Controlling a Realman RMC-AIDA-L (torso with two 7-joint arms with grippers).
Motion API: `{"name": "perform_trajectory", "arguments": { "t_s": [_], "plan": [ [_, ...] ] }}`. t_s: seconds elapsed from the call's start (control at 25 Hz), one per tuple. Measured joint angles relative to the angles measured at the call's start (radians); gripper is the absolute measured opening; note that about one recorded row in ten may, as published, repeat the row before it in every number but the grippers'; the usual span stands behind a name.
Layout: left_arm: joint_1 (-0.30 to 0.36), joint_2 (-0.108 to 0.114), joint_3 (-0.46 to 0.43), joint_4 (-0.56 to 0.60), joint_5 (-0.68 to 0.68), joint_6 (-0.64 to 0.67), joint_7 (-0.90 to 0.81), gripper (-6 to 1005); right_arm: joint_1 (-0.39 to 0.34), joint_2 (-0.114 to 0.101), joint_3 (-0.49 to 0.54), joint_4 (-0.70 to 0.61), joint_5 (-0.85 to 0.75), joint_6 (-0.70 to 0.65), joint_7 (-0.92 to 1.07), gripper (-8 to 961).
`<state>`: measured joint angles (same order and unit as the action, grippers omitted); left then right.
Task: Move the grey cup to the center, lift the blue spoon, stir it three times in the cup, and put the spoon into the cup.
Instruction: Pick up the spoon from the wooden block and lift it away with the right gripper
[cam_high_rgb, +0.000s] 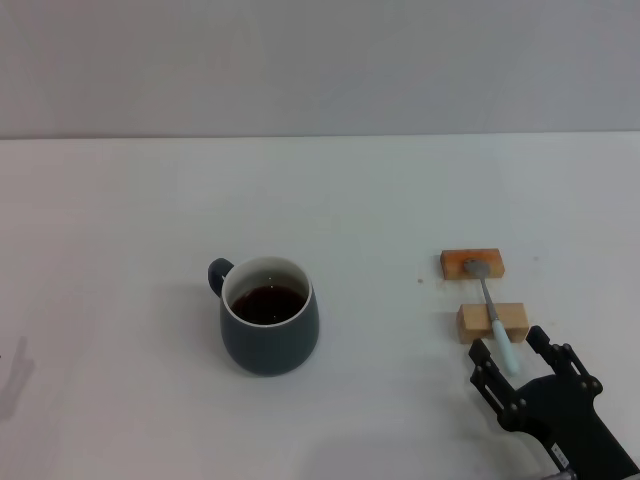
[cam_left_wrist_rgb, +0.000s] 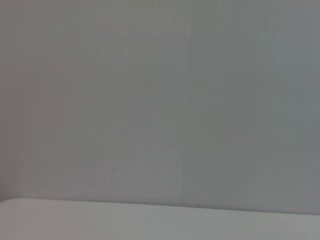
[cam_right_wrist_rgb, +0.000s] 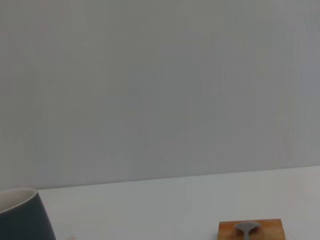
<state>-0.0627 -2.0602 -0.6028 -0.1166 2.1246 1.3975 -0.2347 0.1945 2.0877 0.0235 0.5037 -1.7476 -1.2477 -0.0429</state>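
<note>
The rounded dark slate-grey ceramic cup (cam_high_rgb: 269, 330) stands upright on the white table (cam_high_rgb: 120, 220), left of the table's middle as the head view shows it, with its small loop handle turned toward the far left and dark brown liquid inside its white interior. The slim spoon with a grey metal bowl and a pale blue handle (cam_high_rgb: 491, 315) lies to the right of the cup and well apart from it, bridged across two tan wooden blocks: its bowl rests on the far block (cam_high_rgb: 471, 264), its stem crosses the near block (cam_high_rgb: 491, 322), and its blue handle end overhangs the near block toward the robot. The black right gripper (cam_high_rgb: 513, 360) sits at the lower right of the head view, directly at that overhanging handle end. Its fingers are spread apart, one on each side of the handle tip; whether either finger touches the handle cannot be determined. The right wrist view shows the cup's rim (cam_right_wrist_rgb: 20, 212) at one edge and the spoon bowl on the far block (cam_right_wrist_rgb: 251, 230) ahead of the gripper. The left gripper appears in no view; the left wrist view shows only the wall and a strip of the table edge (cam_left_wrist_rgb: 150, 220).
</note>
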Motion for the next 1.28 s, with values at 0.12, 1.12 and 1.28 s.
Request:
{"name": "perform_trajectory", "arguments": {
  "t_s": [0.12, 1.12, 1.28],
  "plan": [
    [0.000, 0.001, 0.000, 0.000, 0.000, 0.000, 0.000, 862, 0.001, 0.000, 0.002, -0.001, 0.002, 0.002, 0.000, 724],
    [-0.001, 0.002, -0.002, 0.002, 0.000, -0.001, 0.000, 863, 0.005, -0.002, 0.000, -0.018, 0.005, 0.013, 0.040, 559],
    [-0.003, 0.002, -0.002, 0.002, 0.000, -0.001, 0.000, 863, 0.006, -0.003, -0.002, -0.016, 0.005, 0.013, 0.040, 540]
  ]
}}
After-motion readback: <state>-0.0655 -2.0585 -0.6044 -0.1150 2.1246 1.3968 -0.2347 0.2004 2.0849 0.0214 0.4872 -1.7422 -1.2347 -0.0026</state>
